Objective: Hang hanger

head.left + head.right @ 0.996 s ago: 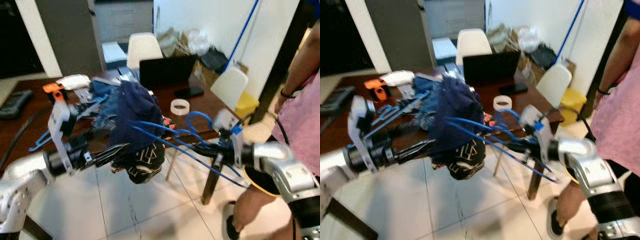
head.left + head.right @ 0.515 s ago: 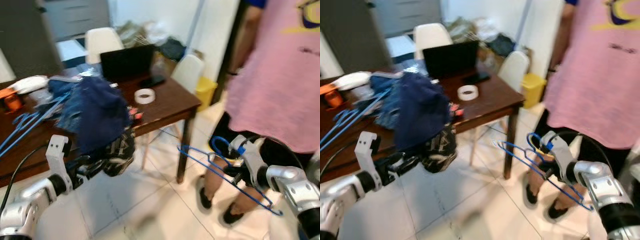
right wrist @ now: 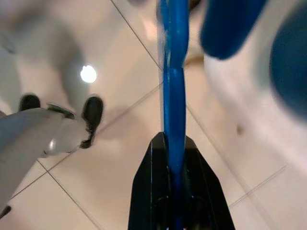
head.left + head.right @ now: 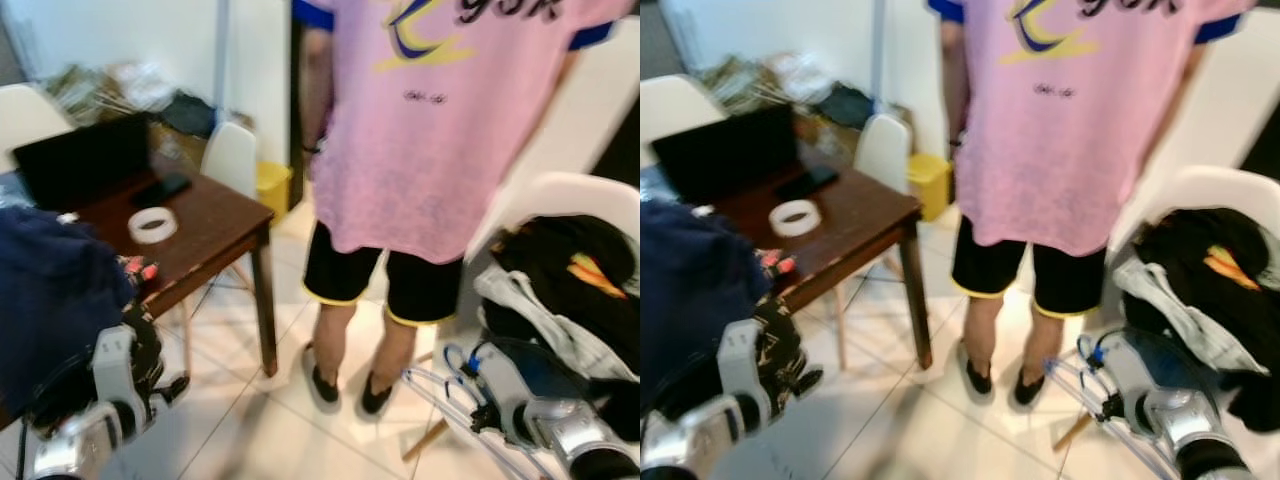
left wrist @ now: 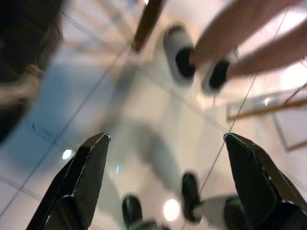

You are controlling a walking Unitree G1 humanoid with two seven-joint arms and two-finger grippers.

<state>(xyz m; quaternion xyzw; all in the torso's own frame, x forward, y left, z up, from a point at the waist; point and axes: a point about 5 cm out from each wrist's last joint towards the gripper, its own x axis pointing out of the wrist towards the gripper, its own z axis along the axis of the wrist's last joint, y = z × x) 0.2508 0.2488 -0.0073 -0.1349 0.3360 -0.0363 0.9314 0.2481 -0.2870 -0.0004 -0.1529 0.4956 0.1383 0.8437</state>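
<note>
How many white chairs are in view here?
3: one white chair beside the brown table, one behind it at left, one piled with clothes at right. Others may be hidden.

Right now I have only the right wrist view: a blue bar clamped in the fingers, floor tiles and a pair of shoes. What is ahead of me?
Observer: A person in a pink shirt stands straight ahead, between the brown table and a white chair.
Operator: What is nearest the right gripper?
Observer: That white chair, heaped with clothes. The right gripper holds the blue hanger low beside it.
Operator: Is the left gripper free?
Observer: Yes. The left gripper is open over the floor tiles, with nothing between its fingers.
</note>
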